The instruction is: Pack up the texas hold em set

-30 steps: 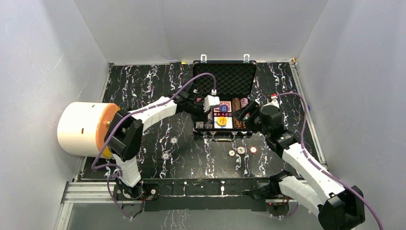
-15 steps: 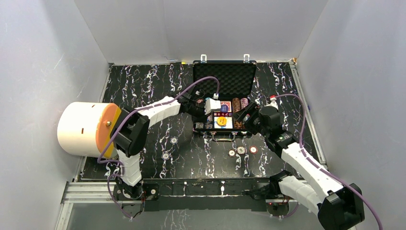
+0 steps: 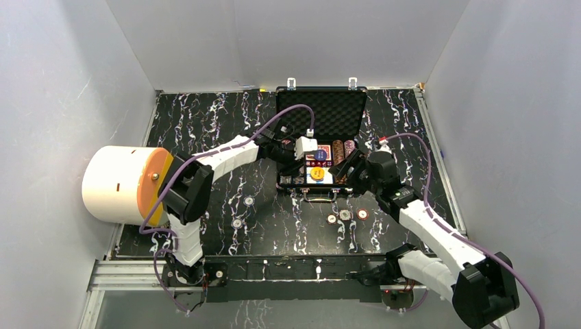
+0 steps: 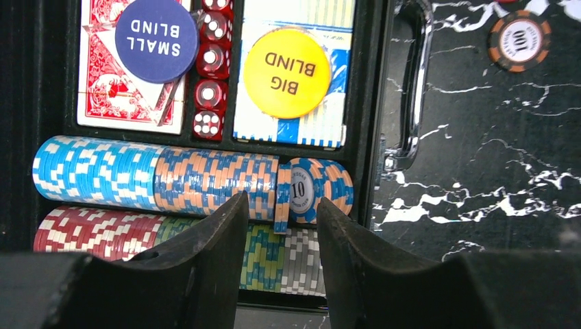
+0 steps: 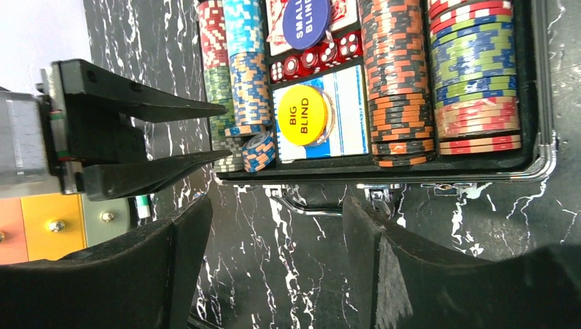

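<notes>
- black ribbed briefcase [image 3: 320,113] lies open at the far middle of the table [image 3: 205,137], with cards [image 4: 103,96], dice [image 4: 209,92] and buttons [image 4: 288,72] in its tray.
- left gripper [image 4: 279,205] hovers over the blue-orange chip row [image 4: 205,181], jaws apart and clamping nothing. the end chips [image 4: 312,197] lean loose.
- right gripper [image 5: 274,205] is at the handle side, jaws wide and empty.
- three loose chips [image 3: 346,215] lie near the handle.
- judgement: the chips look hard, smooth and thin, so likely slippery; pinch them across the rim. the case looks stiff and probably heavy once full; shut it by the lid edge.
</notes>
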`<control>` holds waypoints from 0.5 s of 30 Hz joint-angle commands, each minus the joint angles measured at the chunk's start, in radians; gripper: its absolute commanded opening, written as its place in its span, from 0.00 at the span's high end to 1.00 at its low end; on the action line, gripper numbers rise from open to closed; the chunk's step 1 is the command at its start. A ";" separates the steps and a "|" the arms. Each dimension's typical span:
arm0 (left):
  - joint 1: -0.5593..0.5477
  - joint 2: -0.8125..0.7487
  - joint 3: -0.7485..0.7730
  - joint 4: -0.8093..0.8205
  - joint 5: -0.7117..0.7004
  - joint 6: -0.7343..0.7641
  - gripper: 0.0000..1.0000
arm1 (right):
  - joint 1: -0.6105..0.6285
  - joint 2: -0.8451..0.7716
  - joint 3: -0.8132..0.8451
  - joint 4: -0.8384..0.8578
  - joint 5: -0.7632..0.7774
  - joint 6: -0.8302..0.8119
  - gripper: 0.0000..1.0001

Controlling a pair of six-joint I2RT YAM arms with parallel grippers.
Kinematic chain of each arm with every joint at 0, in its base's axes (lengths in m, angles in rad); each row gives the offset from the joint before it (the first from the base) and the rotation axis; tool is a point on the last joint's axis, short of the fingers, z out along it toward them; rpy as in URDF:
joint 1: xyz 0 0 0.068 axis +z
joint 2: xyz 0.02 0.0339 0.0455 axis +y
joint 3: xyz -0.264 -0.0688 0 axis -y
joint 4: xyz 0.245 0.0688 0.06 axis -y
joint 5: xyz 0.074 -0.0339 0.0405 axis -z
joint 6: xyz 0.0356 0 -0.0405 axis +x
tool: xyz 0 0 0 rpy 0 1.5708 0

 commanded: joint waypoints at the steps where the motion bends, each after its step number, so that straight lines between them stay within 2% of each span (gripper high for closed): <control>1: 0.022 -0.098 0.033 -0.004 0.097 -0.031 0.59 | -0.003 0.044 0.073 0.067 -0.076 -0.138 0.26; 3: 0.052 -0.146 0.015 0.049 0.104 -0.100 0.58 | -0.002 0.095 0.110 0.075 -0.126 -0.207 0.34; 5: 0.084 -0.211 -0.036 0.157 0.074 -0.225 0.52 | -0.002 0.167 0.155 0.077 -0.194 -0.257 0.41; 7: 0.100 -0.275 -0.061 0.243 -0.079 -0.479 0.40 | -0.002 0.248 0.210 0.099 -0.296 -0.277 0.47; 9: 0.108 -0.315 -0.029 0.212 -0.245 -0.666 0.38 | -0.001 0.341 0.235 0.168 -0.396 -0.254 0.52; 12: 0.118 -0.340 0.038 0.063 -0.437 -0.886 0.35 | 0.007 0.460 0.298 0.209 -0.469 -0.231 0.57; 15: 0.140 -0.375 0.030 -0.038 -0.492 -0.982 0.35 | 0.029 0.559 0.377 0.190 -0.476 -0.239 0.58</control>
